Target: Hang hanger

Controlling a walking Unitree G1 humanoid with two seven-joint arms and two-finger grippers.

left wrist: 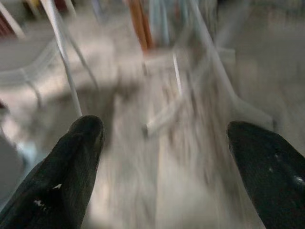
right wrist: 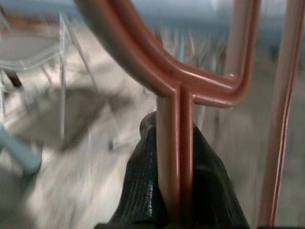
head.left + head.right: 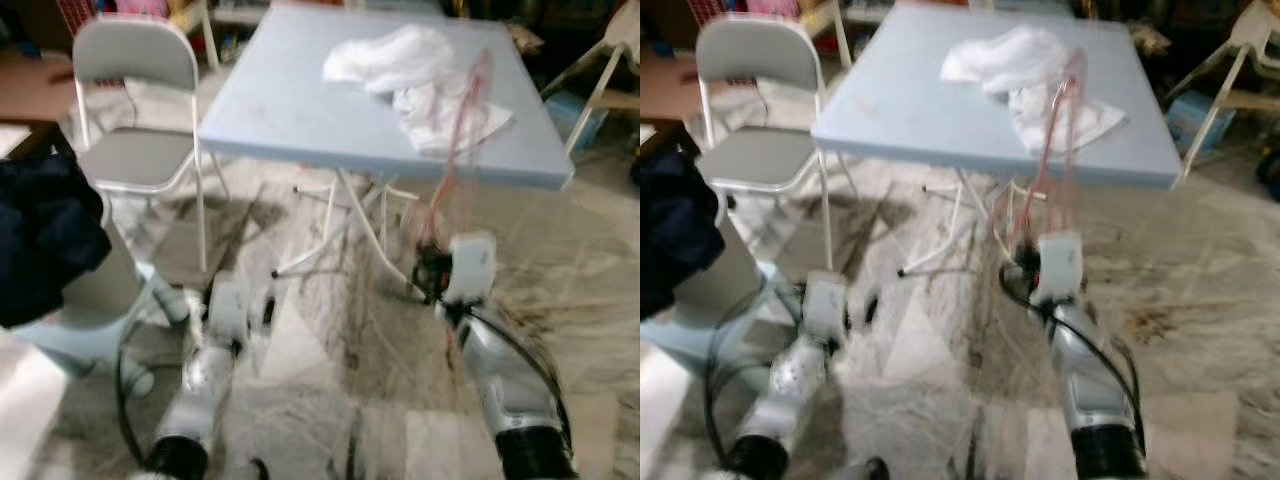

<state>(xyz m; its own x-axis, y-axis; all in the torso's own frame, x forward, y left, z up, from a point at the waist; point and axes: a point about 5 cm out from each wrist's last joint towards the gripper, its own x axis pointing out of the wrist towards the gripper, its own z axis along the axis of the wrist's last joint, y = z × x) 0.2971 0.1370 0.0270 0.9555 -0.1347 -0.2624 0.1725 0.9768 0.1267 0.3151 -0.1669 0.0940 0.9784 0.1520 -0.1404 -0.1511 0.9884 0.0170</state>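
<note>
A thin red hanger [image 3: 455, 150] stands upright in front of the table's near edge, and my right gripper [image 3: 432, 268] is shut on its lower bar. The right wrist view is close on the hanger's red bars [image 2: 174, 143], pinched between the black fingers [image 2: 143, 200]. My left gripper [image 1: 167, 157] hangs low over the floor at the left, open, with nothing between its fingers [image 1: 71, 167]. The pictures are blurred by motion.
A light blue folding table [image 3: 290, 110] with a crumpled white cloth [image 3: 400, 60] stands straight ahead. A grey folding chair [image 3: 135, 150] is at its left. A dark garment [image 3: 40, 240] lies over a pale piece of furniture at the near left. The floor is marbled stone.
</note>
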